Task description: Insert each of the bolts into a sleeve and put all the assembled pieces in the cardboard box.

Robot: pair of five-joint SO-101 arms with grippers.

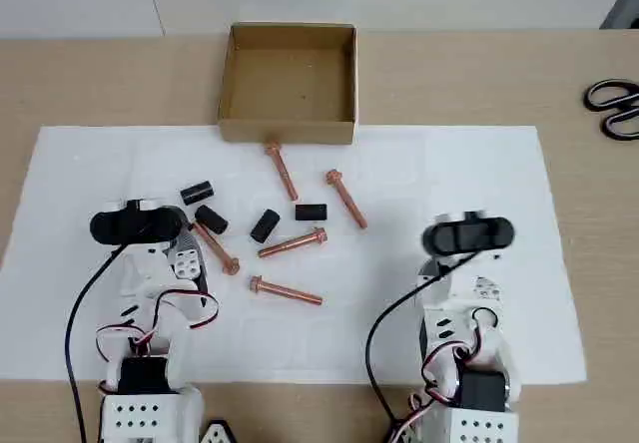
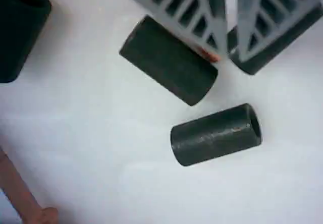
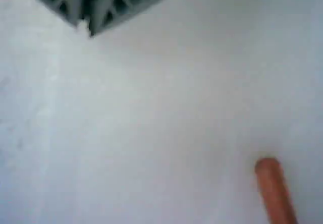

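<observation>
Wooden tabletop carries a white paper sheet, with the cardboard box at its far edge holding nothing. Five copper bolts and five black sleeves lie loose and flat on the paper between the box and the arms. No bolt is in a sleeve, so I judge the first pickup has not been made.

From the left wrist, the left gripper hangs with its jaws nearly together and nothing between them. It is just beside one sleeve, which lies on its side. A second sleeve close by shows its open bore. The next move likely needs the jaws to spread and straddle a sleeve across its long axis.

From the right wrist, the right gripper looks closed and empty above bare paper, well apart from a bolt shank.
</observation>
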